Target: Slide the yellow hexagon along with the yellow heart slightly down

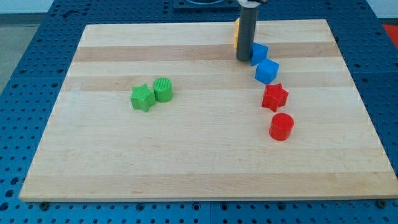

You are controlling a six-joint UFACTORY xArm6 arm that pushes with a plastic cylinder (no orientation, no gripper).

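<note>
My tip [244, 60] rests on the wooden board [186, 155] near the view's top, right of centre. The dark rod hides most of a yellow block [236, 32]; only a thin yellow-orange sliver shows at the rod's left edge, and its shape cannot be made out. A second yellow block may be part of that sliver. A blue block [259, 53] sits right beside my tip on the view's right, touching or nearly touching the rod.
A blue cube [267, 71], a red star [275, 96] and a red cylinder [281, 127] run down the right side below my tip. A green star [142, 98] and a green cylinder [163, 89] touch each other at the left.
</note>
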